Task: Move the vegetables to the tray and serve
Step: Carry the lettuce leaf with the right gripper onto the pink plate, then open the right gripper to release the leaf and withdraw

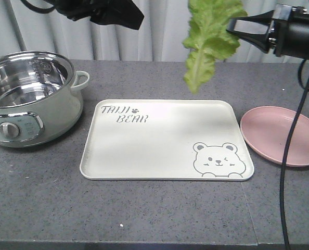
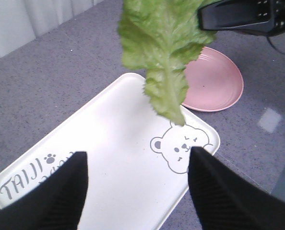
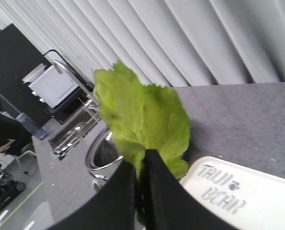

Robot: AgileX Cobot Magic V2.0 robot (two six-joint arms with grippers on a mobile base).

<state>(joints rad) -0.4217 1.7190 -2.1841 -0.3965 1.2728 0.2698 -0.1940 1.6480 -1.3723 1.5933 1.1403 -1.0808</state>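
Observation:
A green ruffled lettuce leaf, the vegetables (image 1: pixel 209 39) (image 2: pixel 164 52) (image 3: pixel 142 117), hangs in the air above the far right part of the cream tray (image 1: pixel 159 143) (image 2: pixel 118 163) (image 3: pixel 248 201). My right gripper (image 1: pixel 232 27) (image 3: pixel 141 160) reaches in from the right and is shut on the leaf's upper part. My left gripper (image 2: pixel 137 177) hovers high over the tray, open with nothing between its black fingers (image 2: pixel 65 191). In the front view only a dark part of the left arm (image 1: pixel 100 13) shows at the top left.
A pale green electric pot (image 1: pixel 32 96) with a steel bowl stands left of the tray. A round pink plate (image 1: pixel 282 135) (image 2: pixel 217 81) lies to its right, bare. A black cable (image 1: pixel 292 151) hangs down across the plate. White curtains close the back.

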